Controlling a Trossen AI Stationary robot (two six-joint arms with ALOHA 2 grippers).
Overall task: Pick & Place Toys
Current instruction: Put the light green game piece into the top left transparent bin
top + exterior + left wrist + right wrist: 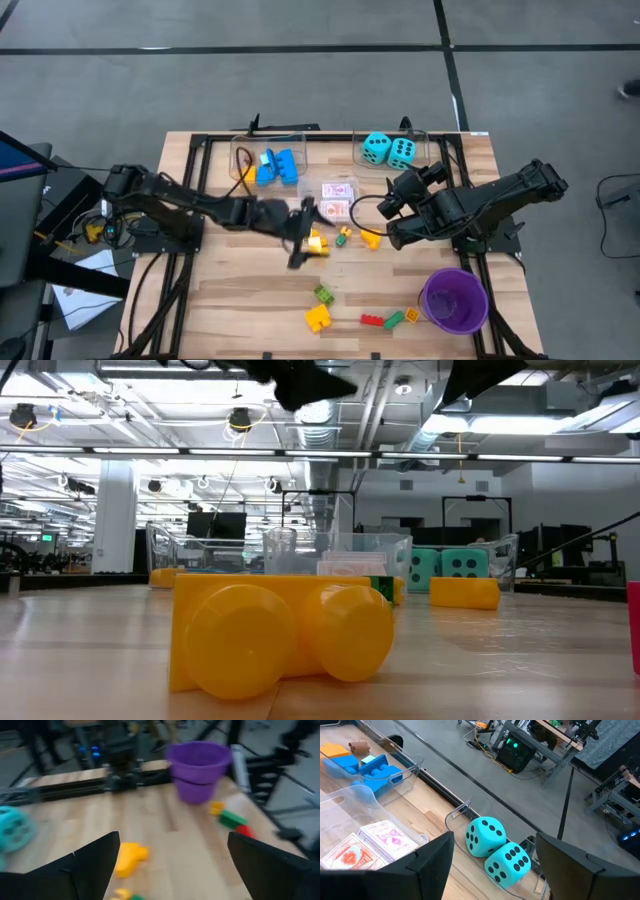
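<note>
your left gripper [303, 235] hovers mid-tabletop [240, 290], fingers wide, empty, beside a yellow brick [318, 243]. your right gripper [392, 200] fingers parted, empty, near the turquoise dice [388, 150] in their clear bin [432, 150].

Wooden worktop [240, 300] before me. Upper middle of the high frame: three clear bins [338, 190] in a row. Centre: yellow brick [318, 242], green brick [343, 237], orange brick [371, 239]. Lower middle: green brick [324, 294], yellow brick [318, 318], red brick [372, 320]. Lower right: purple cup [454, 300].
</note>
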